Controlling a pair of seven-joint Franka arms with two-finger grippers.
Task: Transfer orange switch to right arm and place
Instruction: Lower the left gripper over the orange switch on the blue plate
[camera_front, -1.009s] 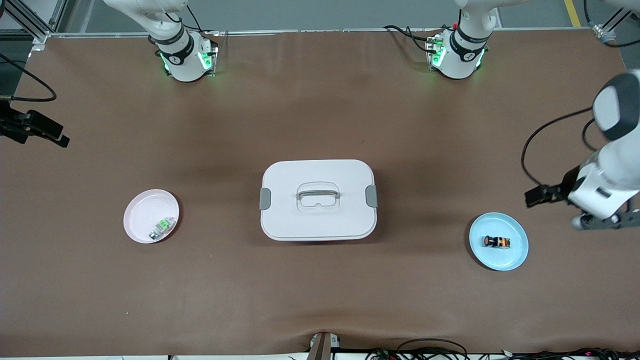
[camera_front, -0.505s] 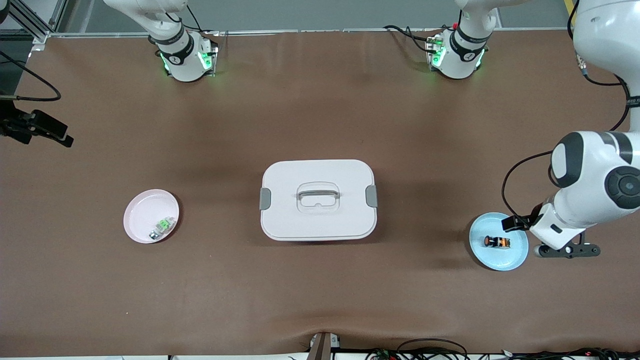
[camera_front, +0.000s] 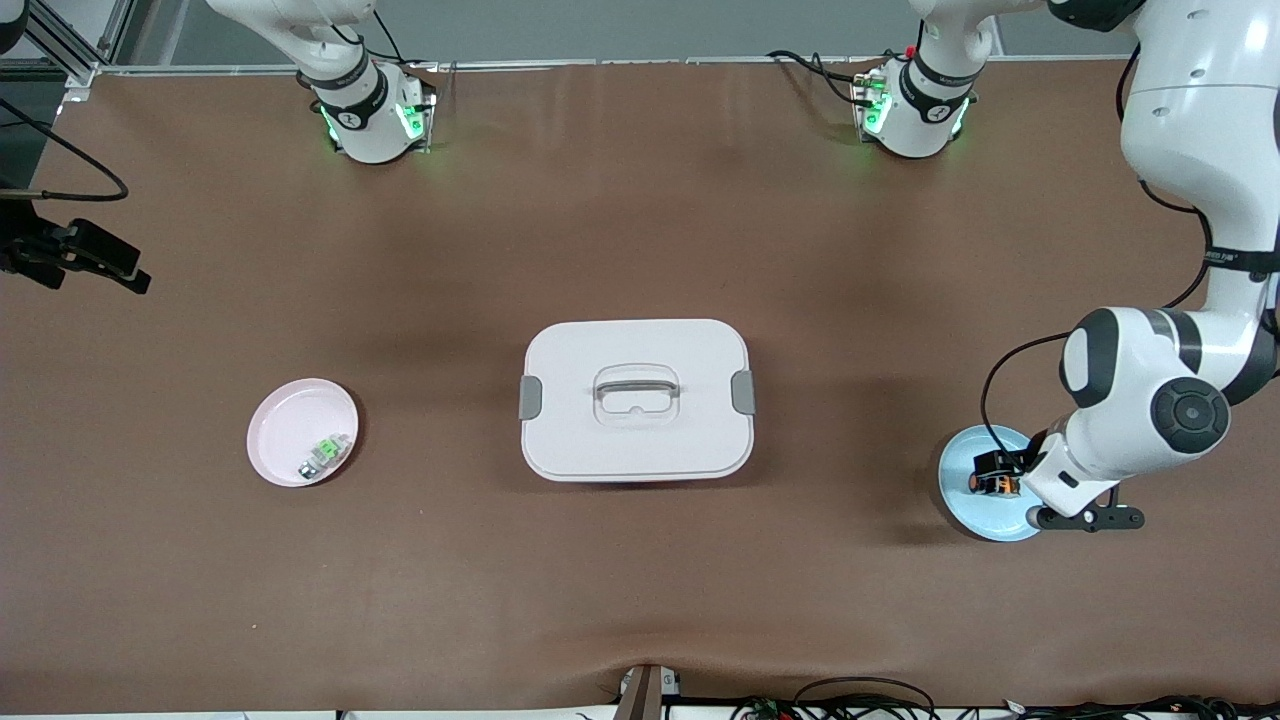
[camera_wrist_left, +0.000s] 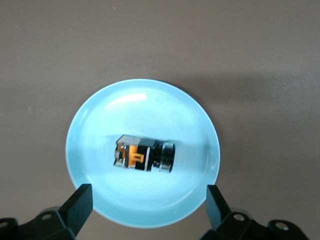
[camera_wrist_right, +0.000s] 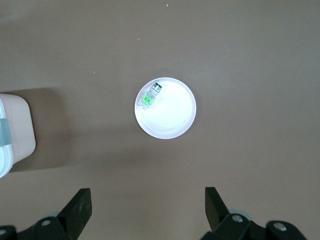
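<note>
Orange switch (camera_wrist_left: 145, 154) (on side) in blue plate (camera_wrist_left: 90, 120)

Brown table (camera_front: 640, 580): white box (camera_front: 636, 400), pink plate (camera_front: 290, 425), blue plate (camera_front: 965, 500).

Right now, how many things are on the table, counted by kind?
Plates: 2, blue plate and pink plate
Small parts: 2, orange switch and green-and-white component
Lidded boxes: 1, white box
Total: 5

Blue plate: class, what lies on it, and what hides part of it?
The orange switch lies on its side on the blue plate, untouched. In the front view, the left arm covers part of the plate; the open left gripper hangs over it.
</note>
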